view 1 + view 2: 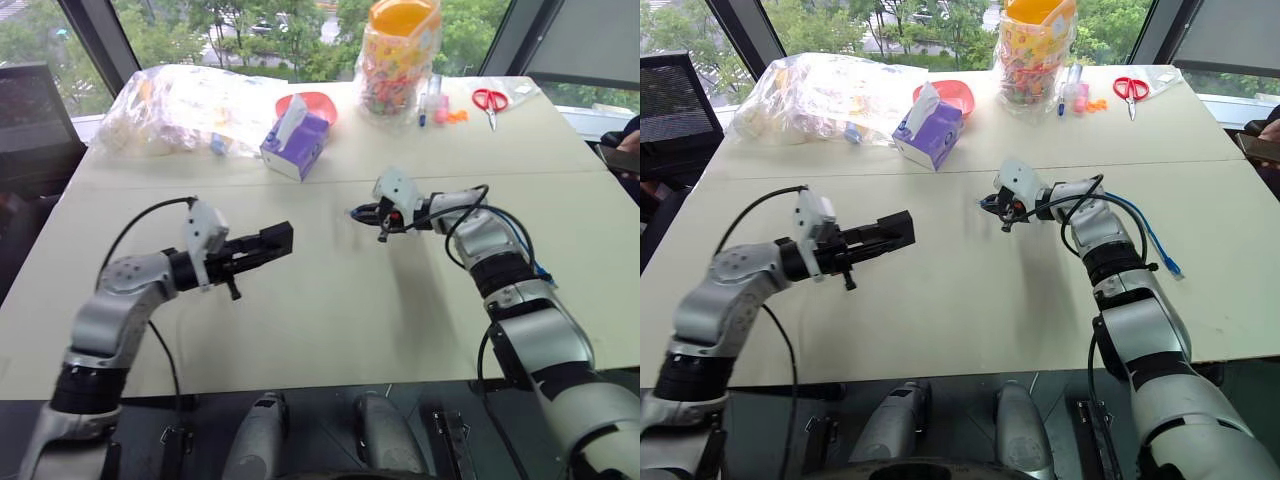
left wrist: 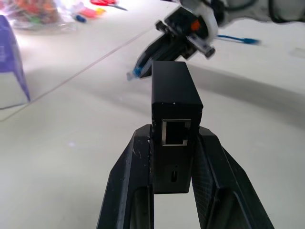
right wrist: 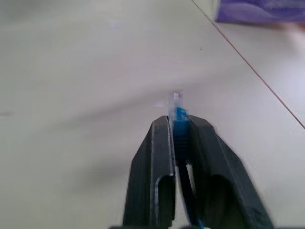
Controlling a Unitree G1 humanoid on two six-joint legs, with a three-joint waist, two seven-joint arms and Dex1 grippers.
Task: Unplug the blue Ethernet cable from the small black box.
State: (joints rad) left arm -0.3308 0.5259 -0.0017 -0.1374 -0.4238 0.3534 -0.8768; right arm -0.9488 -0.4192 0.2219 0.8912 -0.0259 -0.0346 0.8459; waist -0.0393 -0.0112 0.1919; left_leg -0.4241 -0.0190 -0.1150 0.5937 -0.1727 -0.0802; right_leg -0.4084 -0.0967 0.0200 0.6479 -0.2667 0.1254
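The left end effector [image 1: 283,239] grips the small black box [image 2: 174,112], port empty. The right end effector [image 3: 180,125] pinches the blue cable [image 1: 1148,231] plug, apart above the worktop [image 1: 330,300]. Unplugging looks done; next, set both down.

Past my right gripper, at the far edge of the pale table [image 1: 330,310], stands a clear bag of bright sweets [image 1: 398,62] with an orange top. Just right of it lie some pens [image 1: 430,100], and further right red scissors [image 1: 490,100]. Ahead of my left gripper, beyond the table's seam, a purple tissue box [image 1: 296,143] sits in front of a red bowl [image 1: 318,102]. A crinkled clear plastic bag [image 1: 185,105] lies further left.
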